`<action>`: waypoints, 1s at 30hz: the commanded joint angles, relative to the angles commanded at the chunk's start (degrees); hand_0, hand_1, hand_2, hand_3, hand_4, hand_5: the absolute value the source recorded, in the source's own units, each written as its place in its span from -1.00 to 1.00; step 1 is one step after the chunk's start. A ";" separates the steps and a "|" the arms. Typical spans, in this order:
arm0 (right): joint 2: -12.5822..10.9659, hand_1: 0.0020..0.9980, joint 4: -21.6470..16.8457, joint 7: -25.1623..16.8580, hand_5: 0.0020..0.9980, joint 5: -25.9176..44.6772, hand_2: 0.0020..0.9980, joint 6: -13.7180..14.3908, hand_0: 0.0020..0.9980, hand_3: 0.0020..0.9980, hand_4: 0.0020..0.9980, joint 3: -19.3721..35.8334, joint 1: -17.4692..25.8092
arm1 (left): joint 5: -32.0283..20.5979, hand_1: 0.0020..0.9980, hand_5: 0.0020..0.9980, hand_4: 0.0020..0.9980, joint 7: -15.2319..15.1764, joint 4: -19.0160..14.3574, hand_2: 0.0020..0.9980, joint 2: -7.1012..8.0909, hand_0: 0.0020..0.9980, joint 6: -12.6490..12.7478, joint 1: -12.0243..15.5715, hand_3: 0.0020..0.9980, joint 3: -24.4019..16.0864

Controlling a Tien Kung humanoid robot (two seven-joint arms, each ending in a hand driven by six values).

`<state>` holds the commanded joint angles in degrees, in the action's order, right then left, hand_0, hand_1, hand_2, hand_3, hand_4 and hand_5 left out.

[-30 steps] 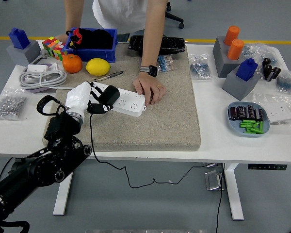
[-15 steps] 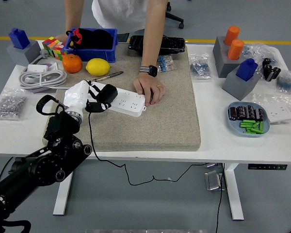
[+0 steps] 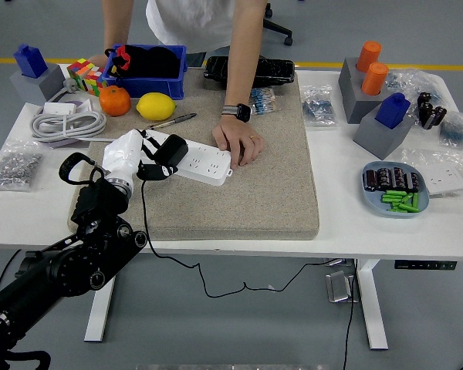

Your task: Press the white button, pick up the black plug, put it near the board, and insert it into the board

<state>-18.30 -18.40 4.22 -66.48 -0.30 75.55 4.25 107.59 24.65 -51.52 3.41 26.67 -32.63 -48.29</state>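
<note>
Plug gripped by left hand over board; insertion step; alignment with socket needed; board steadied by person's hand.

Colours across the white table

A speckled beige mat carries a white power strip with a black plug on it, a black cord trailing off; the robot's left hand is white on a black arm. Behind sit an orange fruit, a yellow lemon, a multicoloured cube, a blue bin and a black tray. To the right, 2 orange cylinders and a blue block top grey stands; a blue plate holds green and black pieces.
</note>
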 joint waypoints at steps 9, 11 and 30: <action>0.01 0.41 0.02 0.01 -0.15 -0.05 0.39 0.06 0.65 0.30 0.54 0.03 0.02 | -0.23 -0.33 -1.00 0.70 0.31 -0.08 -0.36 -0.11 -0.52 -0.36 0.20 0.05 0.28; 0.03 0.41 -0.01 -0.01 -0.15 -0.04 0.39 0.06 0.64 0.30 0.54 0.01 0.03 | -0.06 -0.31 -1.00 0.66 0.49 -0.18 -0.36 -0.11 -0.49 -0.24 0.24 0.07 0.22; 0.07 0.41 0.06 -0.07 -0.15 -0.30 0.39 0.09 0.64 0.30 0.54 0.07 0.07 | 1.84 -0.46 -1.00 0.67 3.07 -0.43 -0.41 -0.31 -0.50 0.76 0.51 0.04 -0.22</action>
<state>-18.23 -18.34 4.15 -66.78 -0.20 75.62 4.31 109.43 27.72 -51.95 3.10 27.42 -32.12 -48.52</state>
